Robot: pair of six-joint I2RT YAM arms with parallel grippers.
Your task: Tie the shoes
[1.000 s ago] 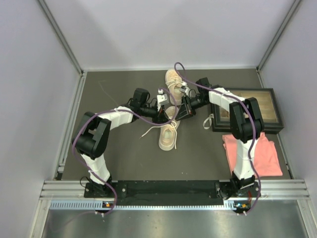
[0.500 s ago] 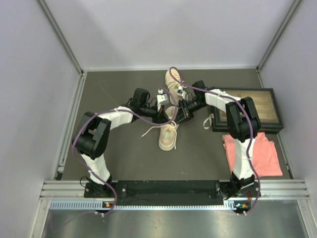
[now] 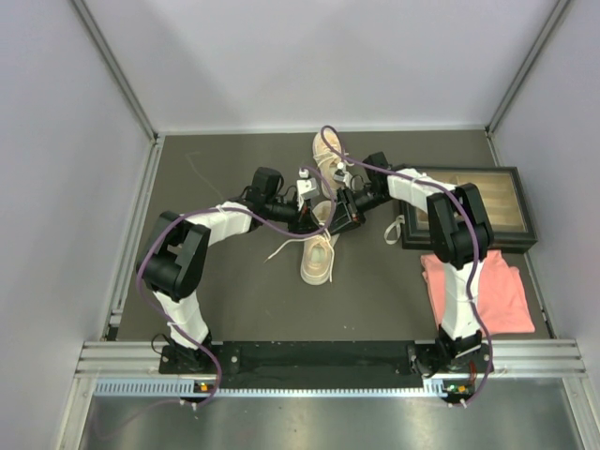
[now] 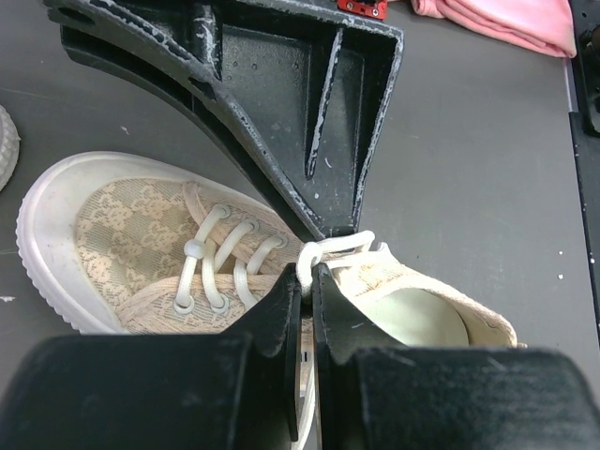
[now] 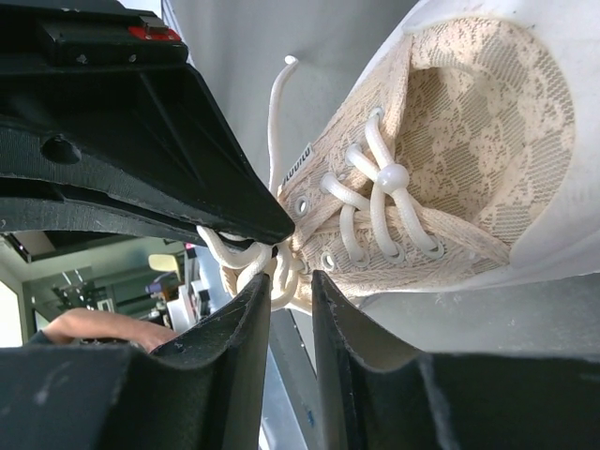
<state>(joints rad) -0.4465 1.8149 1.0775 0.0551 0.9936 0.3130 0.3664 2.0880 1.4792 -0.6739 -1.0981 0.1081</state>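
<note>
Two beige shoes lie mid-table: the far shoe (image 3: pixel 326 150) and the near shoe (image 3: pixel 319 258), its toe pointing away from me. My left gripper (image 3: pixel 314 221) is shut on a loop of the near shoe's white lace (image 4: pixel 330 247) just above the tongue (image 4: pixel 307 274). My right gripper (image 3: pixel 336 217) faces it from the right, tip to tip. Its jaws stand a narrow gap apart (image 5: pixel 291 281), with white lace loops (image 5: pixel 281 272) hanging between the tips. The near shoe (image 5: pixel 469 141) fills the right wrist view. A loose lace end (image 3: pixel 281 251) trails left.
A dark framed tray (image 3: pixel 478 206) stands at the right, with a pink cloth (image 3: pixel 478 291) in front of it and a small white piece (image 3: pixel 394 230) at its left edge. Grey walls enclose the table on three sides.
My right gripper has moved a little left, closer to my left gripper over the near shoe. The left arm and both shoes have stayed put.
</note>
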